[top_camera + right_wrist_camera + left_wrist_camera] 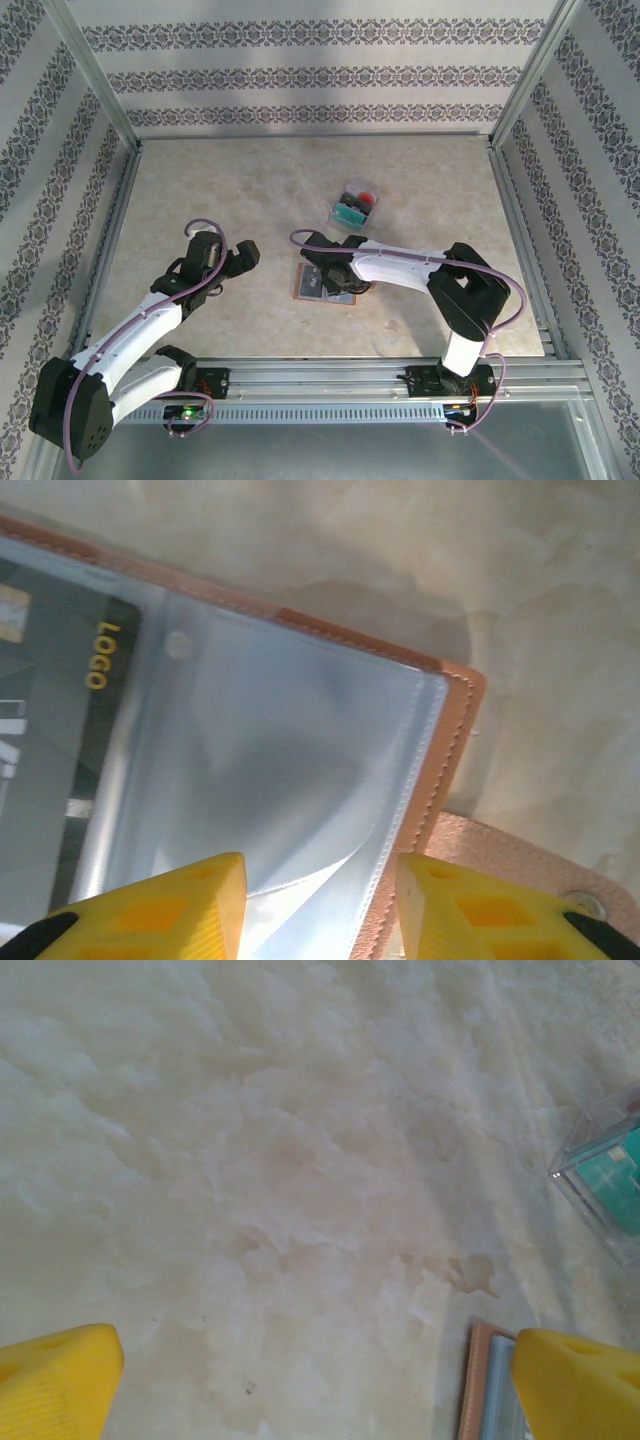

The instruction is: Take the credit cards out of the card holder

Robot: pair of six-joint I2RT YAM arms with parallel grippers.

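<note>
The top camera hangs high behind the arm bases (they sit at 6 o'clock in its frame). It looks down and forward over the whole table [200, 190], with the back wall at 12 o'clock.

The left wrist camera rides low and faces obliquely across bare tabletop past the left gripper [318, 1392], whose yellow fingertips [58, 1385] sit at 7 and 5 o'clock.

The right wrist camera is very near, looking steeply down past the right gripper [320, 912] onto the card holder [300, 740].

All three views share the card holder, central from the top and at 5 o'clock for the left wrist. Those two also share the clear box [352, 205].
</note>
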